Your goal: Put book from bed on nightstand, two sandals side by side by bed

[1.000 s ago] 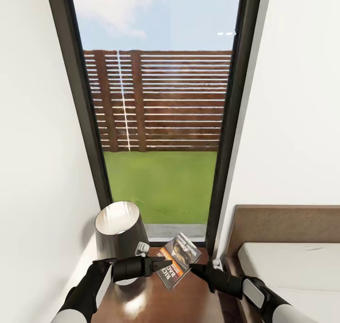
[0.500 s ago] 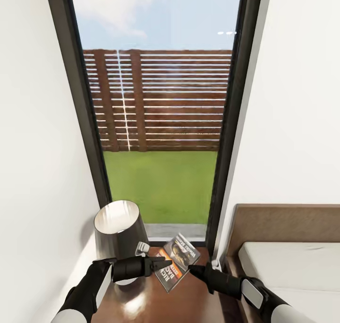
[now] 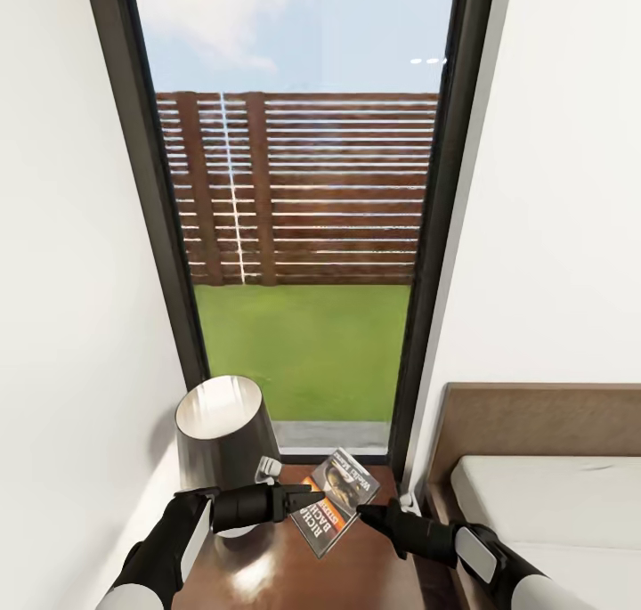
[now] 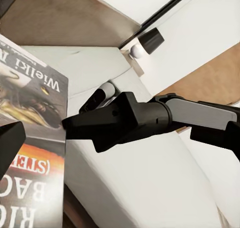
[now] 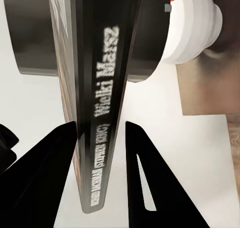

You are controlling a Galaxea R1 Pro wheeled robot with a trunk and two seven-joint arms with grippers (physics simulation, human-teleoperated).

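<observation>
The book [image 3: 331, 501], a thin paperback with a dark cover and an orange band, hangs tilted just above the glossy brown nightstand [image 3: 356, 574]. My right gripper [image 3: 363, 510] is shut on its right edge. In the right wrist view the book's spine [image 5: 102, 113] sits between the two black fingers [image 5: 60, 153]. My left gripper [image 3: 312, 496] is open at the book's left edge, and one of its fingers [image 4: 10, 143] lies against the cover [image 4: 35, 113]. The bed [image 3: 552, 503] is to the right. The sandals are out of view.
A dark cylindrical lamp shade [image 3: 227, 436] stands at the nightstand's back left, close to my left arm. A tall black-framed window [image 3: 303, 236] lies straight ahead between white walls. The bed's brown headboard [image 3: 534, 423] borders the nightstand on the right.
The book and my right gripper have dropped slightly and moved a little left over the nightstand. The left gripper has stayed in place. The head view has shifted very slightly.
</observation>
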